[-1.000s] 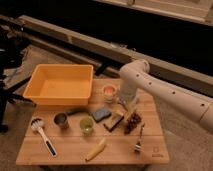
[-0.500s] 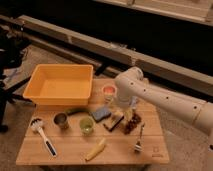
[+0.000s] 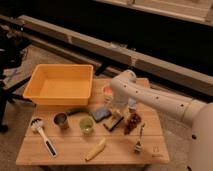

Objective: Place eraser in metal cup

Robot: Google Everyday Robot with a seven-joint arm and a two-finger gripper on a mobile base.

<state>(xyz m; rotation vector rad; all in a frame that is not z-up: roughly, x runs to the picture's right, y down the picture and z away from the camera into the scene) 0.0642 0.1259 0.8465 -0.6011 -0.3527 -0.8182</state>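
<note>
Crowding the eraser (image 3: 114, 122) at its 10 o'clock, the blue sponge (image 3: 101, 114) may be clamped instead by the gripper (image 3: 118, 109) poised above; it is open.

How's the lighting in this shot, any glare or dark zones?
Camera view: warm, dim light; table evenly lit, background behind it nearly black. No strong glare; metal cup reads dull. Tool sits just above the eraser, beside the sponge.

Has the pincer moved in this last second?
Yes. The pincer has dropped from beside the orange cup to just over the eraser.
</note>
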